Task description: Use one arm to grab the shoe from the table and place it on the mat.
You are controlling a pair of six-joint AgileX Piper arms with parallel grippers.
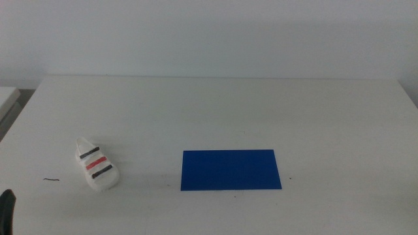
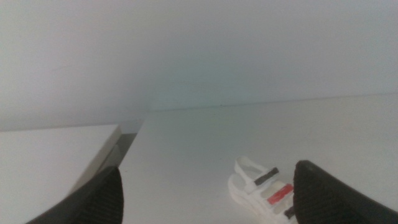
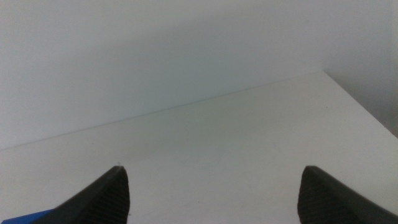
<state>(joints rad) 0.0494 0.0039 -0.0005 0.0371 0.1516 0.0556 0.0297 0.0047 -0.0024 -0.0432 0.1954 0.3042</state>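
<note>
Middle view: unbranded shoe (image 1: 96, 166) beside mat (image 1: 230, 170); both grippers' fingers (image 2: 93, 202) seemingly wide.

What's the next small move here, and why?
Probably bring the left gripper forward and down over the shoe. The shoe lies on the table, left of the mat and apart from it. The left jaws stand open with the shoe just ahead; the right gripper sees only a mat corner.
</note>
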